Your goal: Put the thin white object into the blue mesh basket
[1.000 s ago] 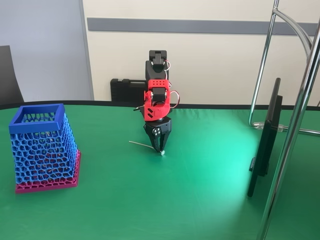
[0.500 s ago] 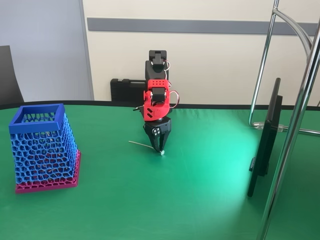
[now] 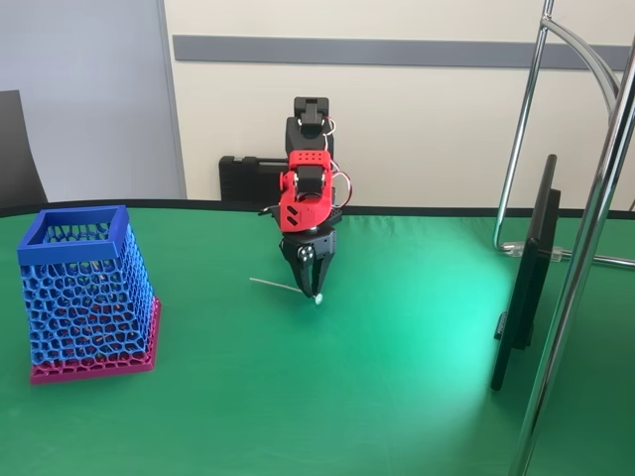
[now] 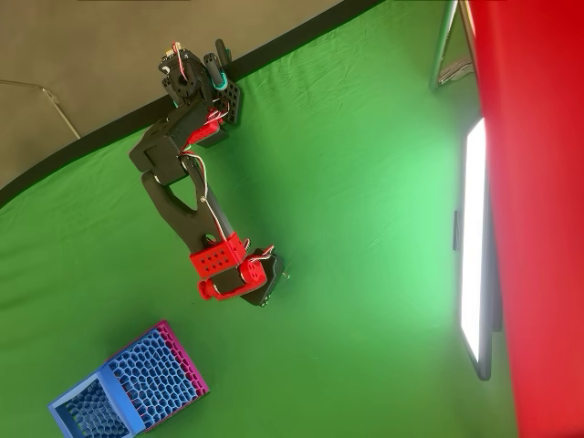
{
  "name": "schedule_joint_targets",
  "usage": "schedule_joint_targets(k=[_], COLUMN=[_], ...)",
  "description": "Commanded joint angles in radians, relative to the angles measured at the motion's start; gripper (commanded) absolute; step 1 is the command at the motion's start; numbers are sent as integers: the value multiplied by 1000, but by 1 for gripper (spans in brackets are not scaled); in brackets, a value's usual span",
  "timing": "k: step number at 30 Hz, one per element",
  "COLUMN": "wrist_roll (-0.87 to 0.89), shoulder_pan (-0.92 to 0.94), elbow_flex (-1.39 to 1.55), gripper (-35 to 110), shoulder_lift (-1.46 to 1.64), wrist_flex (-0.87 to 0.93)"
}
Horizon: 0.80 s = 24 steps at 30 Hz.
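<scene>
A: Fixed view: the green worktop [image 3: 397, 397] is seen with the blue mesh basket [image 3: 87, 293] standing upright near its left edge, mouth open upward. The arm is posed near the back edge, and the tool [image 3: 311, 288] points down, its fingers closed on the thin white object [image 3: 281, 288]. How is the step in hand judged?

B: The strip appears to be clamped near its knobbed end, the free length reaching out leftward just above the worktop. A lift is judged to be the step in hand. The grip should be kept firm, since so slender a piece could slip or swing. A rise well above the basket rim is advised before any travel towards the left edge, so that the trailing end is not snagged on the mesh.

A: And from overhead?

B: The basket [image 4: 128, 388] is shown near the bottom-left corner, well apart from the tool [image 4: 274, 285]. The strip is too fine to be made out there.

A: Any writing?

B: No brand, label or readable text is found.
</scene>
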Motion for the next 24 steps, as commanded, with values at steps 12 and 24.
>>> schedule_joint_targets(k=[12, 24], wrist_roll=[-124, -262], shoulder_pan=[58, 107], elbow_flex=[-101, -272], gripper=[6, 5], shoulder_lift=[149, 175], wrist_flex=[0, 0])
